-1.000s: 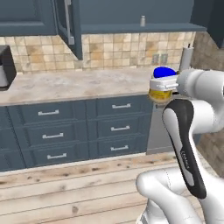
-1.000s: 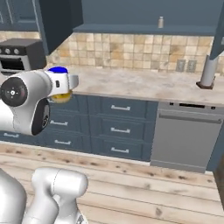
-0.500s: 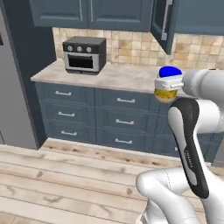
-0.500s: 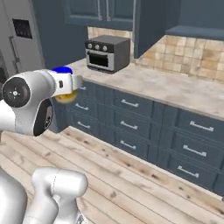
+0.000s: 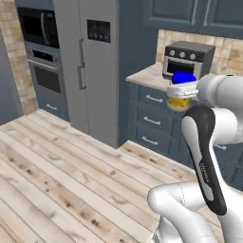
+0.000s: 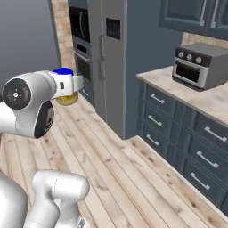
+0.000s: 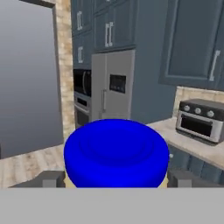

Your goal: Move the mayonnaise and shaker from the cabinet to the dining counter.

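The mayonnaise (image 5: 182,95) is a squat jar with yellowish contents and a bright blue lid. It hangs in the air at the end of my raised arm, held upright. My gripper (image 5: 183,91) is shut on the jar. From the right the blue lid of the mayonnaise (image 6: 63,71) pokes up over the white hand, and my gripper (image 6: 67,87) wraps the jar's middle. In the hand view the mayonnaise (image 7: 116,151) fills the lower middle, with a grey fingertip (image 7: 51,179) at each side. The shaker and the dining counter are out of view.
A tall grey fridge (image 5: 95,61) stands ahead, with a built-in wall oven (image 5: 40,45) to its left. A toaster oven (image 5: 187,58) sits on the beige counter (image 6: 209,100) over blue drawers. Dark blue wall cabinets (image 7: 197,43) hang above. Wooden floor (image 5: 61,175) lies open in front.
The whole picture has swung as the base moved: the tiled counter gave way to the toaster oven, then to the fridge and wall oven. The jar stays in my grip.
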You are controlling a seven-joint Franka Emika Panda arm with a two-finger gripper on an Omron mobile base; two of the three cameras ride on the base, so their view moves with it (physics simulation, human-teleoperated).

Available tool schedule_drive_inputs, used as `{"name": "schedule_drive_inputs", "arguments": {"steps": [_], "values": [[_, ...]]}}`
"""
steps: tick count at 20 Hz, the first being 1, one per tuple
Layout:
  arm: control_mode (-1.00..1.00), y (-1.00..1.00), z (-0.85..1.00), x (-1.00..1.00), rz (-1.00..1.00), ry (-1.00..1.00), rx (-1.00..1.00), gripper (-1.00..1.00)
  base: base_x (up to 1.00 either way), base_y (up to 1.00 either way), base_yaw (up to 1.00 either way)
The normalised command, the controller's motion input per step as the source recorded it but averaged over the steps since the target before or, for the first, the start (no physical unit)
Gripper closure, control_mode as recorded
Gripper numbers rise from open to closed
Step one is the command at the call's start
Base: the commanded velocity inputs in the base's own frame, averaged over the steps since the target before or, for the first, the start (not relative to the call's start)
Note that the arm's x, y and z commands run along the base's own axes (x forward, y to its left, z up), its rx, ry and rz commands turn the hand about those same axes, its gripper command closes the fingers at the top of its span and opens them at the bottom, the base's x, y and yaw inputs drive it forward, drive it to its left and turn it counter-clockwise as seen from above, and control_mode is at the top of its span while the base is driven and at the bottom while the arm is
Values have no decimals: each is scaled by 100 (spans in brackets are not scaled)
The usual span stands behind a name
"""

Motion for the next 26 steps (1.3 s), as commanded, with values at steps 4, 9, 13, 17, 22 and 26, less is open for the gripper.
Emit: {"name": "schedule_drive_inputs", "arguments": {"steps": [4,9,13,17,22,26], "values": [[100,0,0,0,0,0,0,100,-19,56,60],[100,0,0,0,0,0,0,100,-35,33,50],[100,0,0,0,0,0,0,100,-59,20,32],[100,0,0,0,0,0,0,100,-96,27,17],[100,0,0,0,0,0,0,100,-90,51,7],[100,0,0,0,0,0,0,100,-71,73,3]]}}
